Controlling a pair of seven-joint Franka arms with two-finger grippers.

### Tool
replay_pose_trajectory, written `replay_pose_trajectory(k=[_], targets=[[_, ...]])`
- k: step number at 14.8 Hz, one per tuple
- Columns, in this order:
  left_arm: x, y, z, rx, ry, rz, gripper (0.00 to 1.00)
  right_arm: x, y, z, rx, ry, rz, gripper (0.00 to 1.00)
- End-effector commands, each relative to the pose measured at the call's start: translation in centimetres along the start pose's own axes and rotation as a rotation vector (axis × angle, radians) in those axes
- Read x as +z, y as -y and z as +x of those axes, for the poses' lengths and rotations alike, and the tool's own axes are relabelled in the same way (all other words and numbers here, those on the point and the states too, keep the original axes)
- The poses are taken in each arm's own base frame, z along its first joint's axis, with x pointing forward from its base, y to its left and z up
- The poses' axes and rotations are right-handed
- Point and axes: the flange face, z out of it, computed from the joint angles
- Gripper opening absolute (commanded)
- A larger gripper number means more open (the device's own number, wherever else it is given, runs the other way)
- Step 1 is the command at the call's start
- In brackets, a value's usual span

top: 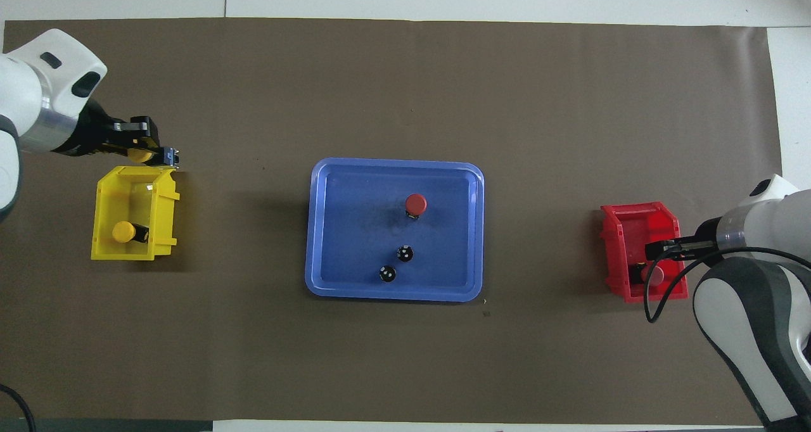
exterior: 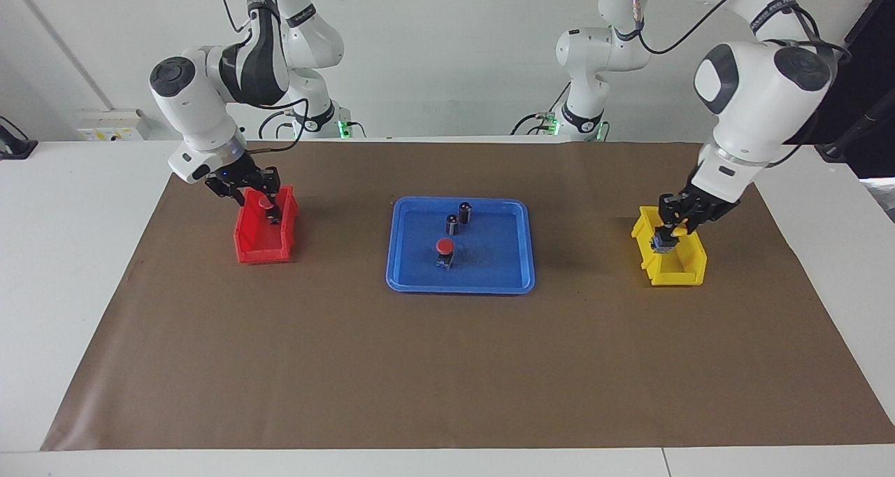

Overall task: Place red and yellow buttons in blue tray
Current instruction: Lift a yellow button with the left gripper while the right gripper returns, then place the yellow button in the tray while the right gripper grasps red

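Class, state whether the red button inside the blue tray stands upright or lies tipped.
Upright. The red button rests on its black body in the blue tray, round cap on top.

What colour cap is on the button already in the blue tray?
Red; the button shows best in the overhead view.

There are 2 red buttons (top: pixel 415 203) (top: pixel 654 273) and 2 yellow buttons (top: pixel 124 231) (top: pixel 142 155). Also 2 dark cylinders (top: pixel 405 253) (top: pixel 387 273), 1 blue tray (top: pixel 329 229), 1 red bin (top: pixel 618 242) and 1 yellow bin (top: pixel 163 210).
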Motion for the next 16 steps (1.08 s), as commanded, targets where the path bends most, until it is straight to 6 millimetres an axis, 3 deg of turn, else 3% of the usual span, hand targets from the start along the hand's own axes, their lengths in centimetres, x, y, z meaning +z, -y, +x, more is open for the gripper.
replay_pose_trajectory(k=[1, 3, 5, 6, 10, 15, 16], targets=[[2.0, -8.8, -3.4, -0.040, 0.032, -0.004, 0.02, 1.8, 0.5, -1.5, -0.019, -0.034, -0.002, 0.68], [3.2, -13.6, -5.9, -0.070, 0.014, -0.018, 0.02, 3.1, 0.6, -1.9, -0.034, -0.039, -0.004, 0.66], [4.7, -17.1, -7.3, -0.076, 0.006, -0.030, 0.02, 3.5, 0.3, -2.1, -0.072, -0.031, -0.003, 0.65], [6.4, -18.6, -8.0, -0.070, 0.021, -0.033, 0.02, 3.6, 0.1, -2.1, -0.068, -0.030, -0.001, 0.65], [11.3, -21.9, -8.9, -0.069, -0.005, -0.059, 0.02, 4.7, 0.1, -2.4, -0.078, -0.033, -0.002, 0.62], [14.9, -23.7, -8.9, -0.059, -0.016, -0.064, 0.02, 5.3, 0.0, -2.8, -0.100, -0.021, -0.001, 0.59], [16.5, -23.8, -9.0, -0.058, -0.001, -0.049, 0.02, 5.4, -0.2, -2.9, -0.103, -0.020, -0.001, 0.59]])
